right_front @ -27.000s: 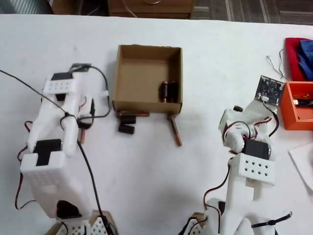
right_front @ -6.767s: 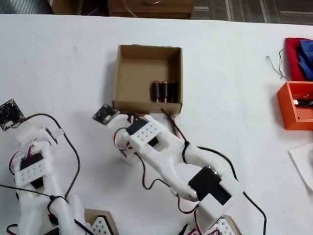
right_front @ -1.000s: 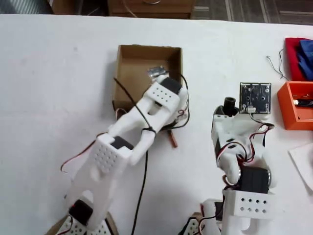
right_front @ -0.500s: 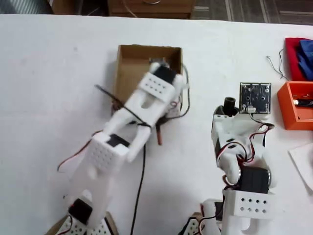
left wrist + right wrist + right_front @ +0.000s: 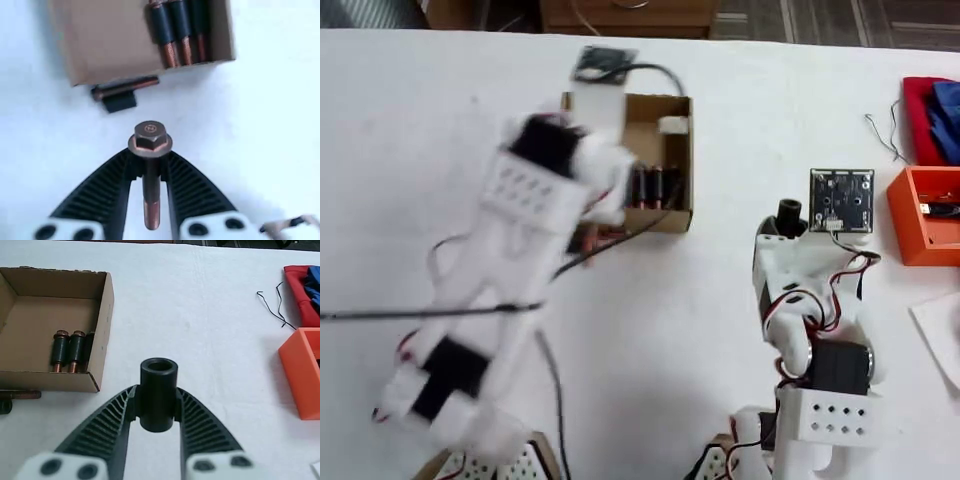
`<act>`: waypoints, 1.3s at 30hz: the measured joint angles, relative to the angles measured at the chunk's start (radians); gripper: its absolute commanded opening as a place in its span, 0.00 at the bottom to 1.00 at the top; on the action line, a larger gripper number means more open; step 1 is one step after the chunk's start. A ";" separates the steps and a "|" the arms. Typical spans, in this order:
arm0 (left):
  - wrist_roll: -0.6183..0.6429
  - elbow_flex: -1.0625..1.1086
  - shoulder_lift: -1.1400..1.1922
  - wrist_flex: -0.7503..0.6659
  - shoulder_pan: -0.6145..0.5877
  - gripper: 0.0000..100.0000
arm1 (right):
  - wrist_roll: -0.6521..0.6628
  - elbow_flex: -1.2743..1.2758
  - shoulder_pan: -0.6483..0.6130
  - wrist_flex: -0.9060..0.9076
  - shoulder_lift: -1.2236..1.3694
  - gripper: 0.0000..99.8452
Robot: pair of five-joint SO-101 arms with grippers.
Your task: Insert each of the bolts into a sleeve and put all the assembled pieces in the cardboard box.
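Now | L gripper [image 5: 150,162] pinching bolt [image 5: 151,145]; head stamp [image 5: 150,129] illegible | R gripper [image 5: 157,399] pinching sleeve [image 5: 158,382]

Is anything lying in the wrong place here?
Yes. One loose bolt and a bare sleeve lie on the table just outside the cardboard box, beside its wall, not joined. Three assembled pieces sit inside.

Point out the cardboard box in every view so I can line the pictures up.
High view: the cardboard box sits at upper centre, its left part covered by an arm.
Left wrist view: the box lies beyond the held bolt, open top toward the camera.
Right wrist view: the box lies beyond the held sleeve, off to one side.
Shared landmark: the assembled pieces lined up against one inside wall.
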 measured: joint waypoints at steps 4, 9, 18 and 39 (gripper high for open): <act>-0.282 0.305 -0.169 -0.060 -0.190 0.03 | -0.006 0.000 0.000 0.000 0.000 0.02; -0.480 0.695 -0.215 -0.318 -0.489 0.03 | -0.008 0.000 0.000 0.000 0.000 0.02; -0.499 1.163 -0.215 -0.904 -0.560 0.03 | -0.008 0.006 0.000 0.000 0.000 0.02; -0.500 1.189 -0.160 -1.137 -0.559 0.15 | -0.008 0.021 0.000 0.000 0.000 0.02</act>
